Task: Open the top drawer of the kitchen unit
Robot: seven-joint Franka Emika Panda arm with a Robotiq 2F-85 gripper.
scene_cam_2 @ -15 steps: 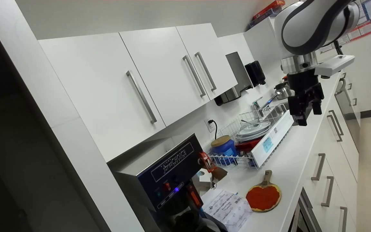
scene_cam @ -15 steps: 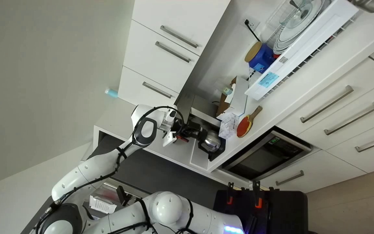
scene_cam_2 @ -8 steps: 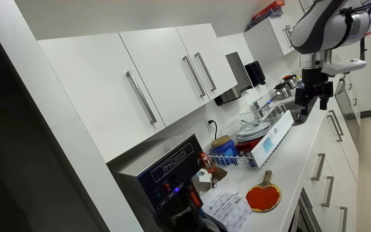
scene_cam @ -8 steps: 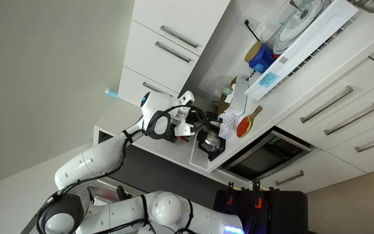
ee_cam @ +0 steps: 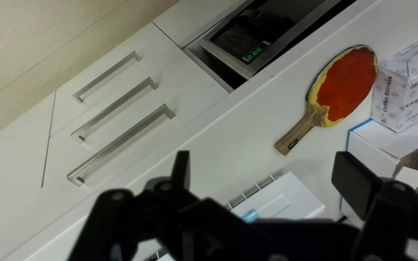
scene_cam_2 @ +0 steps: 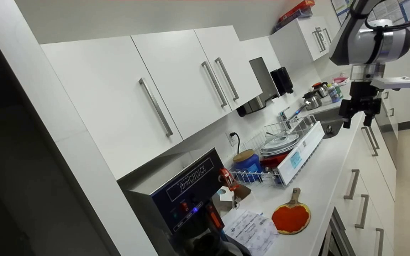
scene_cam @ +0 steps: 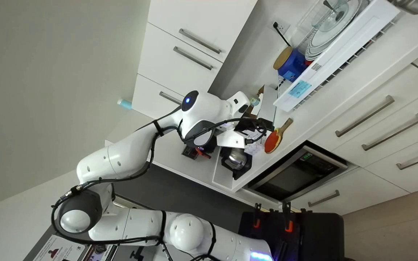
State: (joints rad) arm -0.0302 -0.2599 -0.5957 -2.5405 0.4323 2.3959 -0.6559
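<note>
Robot arm [scene_cam: 118, 156] and claw [scene_cam_2: 357, 124] have shifted toward the right of the picture in both exterior views since the earlier frame; items on the surface [ee_cam: 238, 134] hold their positions. Nearest in the wrist view, the claw's two black fingers [ee_cam: 354, 177] stand wide apart, with nothing gripped. Beyond them shows a dish rack [ee_cam: 296, 199] with a white side panel; plates [scene_cam_2: 279, 144] and a blue tub [scene_cam_2: 248, 165] are inside it in an exterior view. Near the rack sits a white box [ee_cam: 372, 145] with brown cardboard showing; a patterned box [ee_cam: 390, 98] marked Coffee Stirrers is just beside it, contact not determinable. A red-faced paddle [ee_cam: 347, 83] lies flat on the surface just beside the patterned box, wooden grip toward the rack. Farther off, the top drawer [ee_cam: 136, 148] is directly under the surface's front edge, in the white kitchen unit [scene_cam: 357, 188]. It is closed; its silver bar handle [ee_cam: 120, 142] stands apart from the claw. Two further handles [ee_cam: 114, 107] follow on the fronts beneath. Beside these fronts, the black oven [scene_cam: 292, 177] shows lit green figures. Farthest out is pale floor [ee_cam: 31, 43].
</note>
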